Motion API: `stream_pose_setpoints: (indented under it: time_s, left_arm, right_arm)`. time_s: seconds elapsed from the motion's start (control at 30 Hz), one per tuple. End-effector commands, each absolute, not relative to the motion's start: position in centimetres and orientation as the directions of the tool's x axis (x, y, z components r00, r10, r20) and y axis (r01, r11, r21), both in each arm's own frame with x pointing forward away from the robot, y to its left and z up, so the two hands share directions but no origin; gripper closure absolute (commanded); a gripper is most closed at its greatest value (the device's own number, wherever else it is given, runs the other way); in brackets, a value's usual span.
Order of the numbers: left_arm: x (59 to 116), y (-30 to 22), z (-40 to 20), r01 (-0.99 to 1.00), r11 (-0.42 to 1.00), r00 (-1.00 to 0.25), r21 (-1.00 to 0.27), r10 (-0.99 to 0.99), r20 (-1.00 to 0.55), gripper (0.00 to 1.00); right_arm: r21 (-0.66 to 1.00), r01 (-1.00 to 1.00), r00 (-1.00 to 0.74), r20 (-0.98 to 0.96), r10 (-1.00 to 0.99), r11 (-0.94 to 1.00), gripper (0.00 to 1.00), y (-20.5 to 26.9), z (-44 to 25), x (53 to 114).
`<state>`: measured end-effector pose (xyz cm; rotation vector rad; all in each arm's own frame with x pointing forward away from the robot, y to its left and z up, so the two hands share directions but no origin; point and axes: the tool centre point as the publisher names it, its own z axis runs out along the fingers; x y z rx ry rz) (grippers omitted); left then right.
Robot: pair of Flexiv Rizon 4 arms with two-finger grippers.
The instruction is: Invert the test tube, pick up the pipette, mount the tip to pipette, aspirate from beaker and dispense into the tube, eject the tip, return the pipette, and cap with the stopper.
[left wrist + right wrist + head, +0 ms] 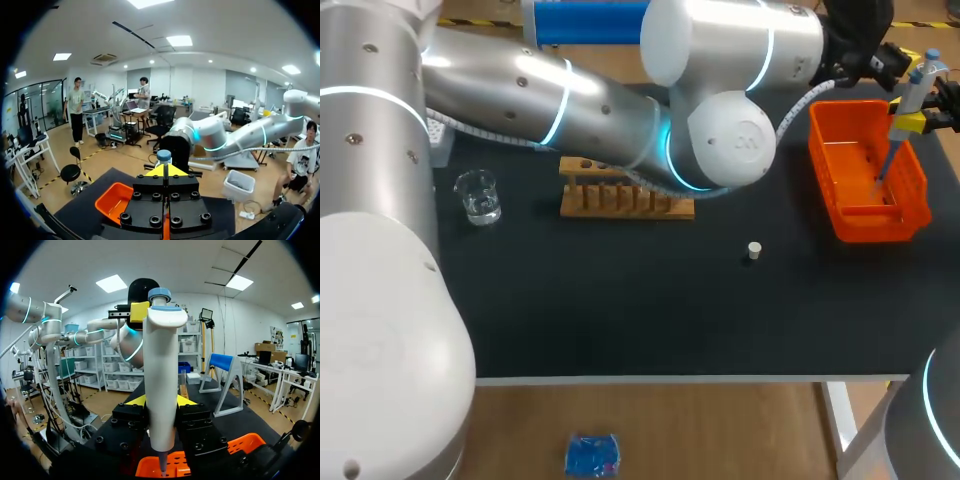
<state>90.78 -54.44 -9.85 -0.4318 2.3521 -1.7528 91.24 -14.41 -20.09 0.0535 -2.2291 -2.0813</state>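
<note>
Clamped in right pincer (pixel 160 401): white pipette with blue cap (pixel 160 365), upright, yellow fingertips (pixel 136 401) pressing barrel from both sides. Narrow lower end pointing down into mouth of orange slotted plastic basket (pixel 870 228), at far right of black surface (pixel 620 310). In head view, same pipette near upper right corner, over basket's far end.

Left pincer (pixel 165 171) up at pipette head, fingers together, nothing between them. Blue cap just ahead of its tips in left wrist view. In right wrist view, yellow tip of left pincer right beside pipette head, just under cap; touching or not, cannot tell. Left arm (pixel 570 100) stretched across back of surface from left side over to there.

Partly under that arm: light wooden test tube rack (pixel 625 203), mid-back of surface, standing upright. Left of rack, well apart: small clear glass beaker (pixel 478 195), upright, clear liquid in bottom. Small white stopper (pixel 753 250) alone on surface, between rack and basket, nearer front edge, touching neither.
</note>
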Motion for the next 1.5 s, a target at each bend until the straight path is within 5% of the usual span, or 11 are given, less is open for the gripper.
stream_pose_setpoints:
  time_s: [0.03, 1.5]
  left_arm:
    - [91.6, -54.7, -10.7, -0.102, 0.190, -0.961, -0.976, -0.274, 0.047, 1.00]
    - [92.1, -55.3, -12.5, -0.117, 0.189, -0.962, -0.975, -0.266, 0.064, 1.00]
  right_arm:
    - [0.997, 0.036, -0.995, 0.042, -0.092, 0.071, 1.00, -14.5, -20.1, 91.4]
    - [0.997, 0.036, -0.995, 0.042, -0.092, 0.071, 1.00, -14.5, -20.1, 91.4]
